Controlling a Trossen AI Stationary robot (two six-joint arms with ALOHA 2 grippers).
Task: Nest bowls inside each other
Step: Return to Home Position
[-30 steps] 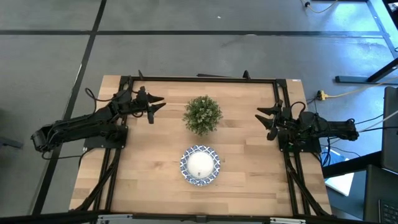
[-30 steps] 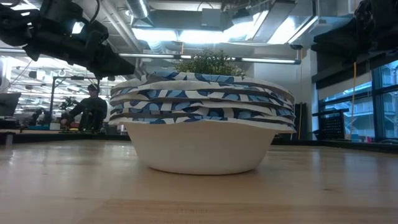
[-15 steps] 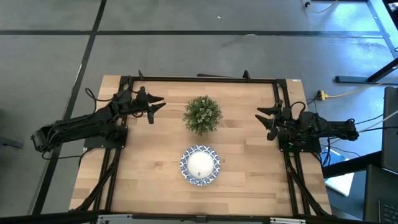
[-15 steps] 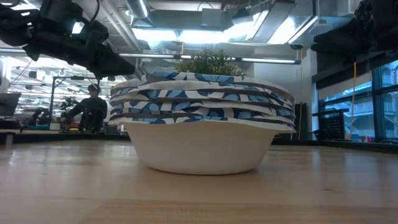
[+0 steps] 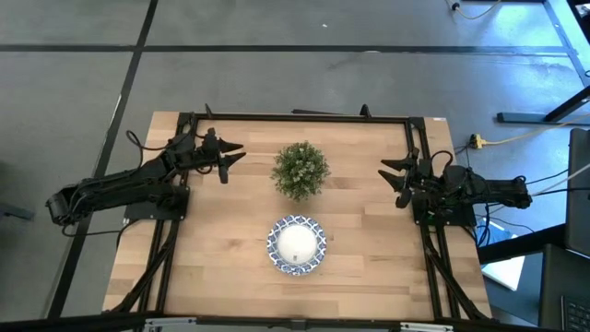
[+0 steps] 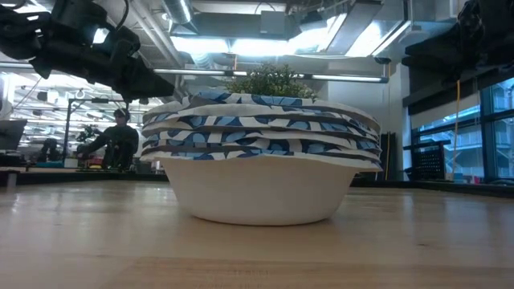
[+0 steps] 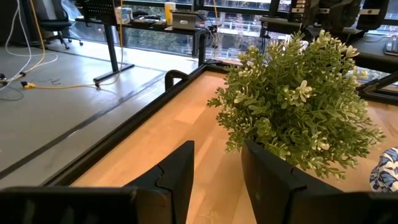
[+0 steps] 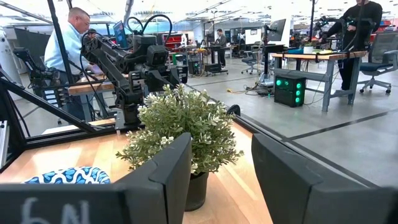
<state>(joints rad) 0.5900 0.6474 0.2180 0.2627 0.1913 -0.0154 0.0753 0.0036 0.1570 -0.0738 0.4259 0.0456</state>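
Observation:
The bowls stand nested in one stack on the table's near middle, base on the wood; blue-and-white rims show layered in the low view. A rim edge shows in the left wrist view and the right wrist view. My left gripper hovers open at the far left, beside the plant. My right gripper hovers open at the right edge, pointing toward the plant. Neither touches anything.
A small green potted plant stands behind the stack, between the two grippers. A black frame runs along the table's far and side edges. People work at desks in the room beyond.

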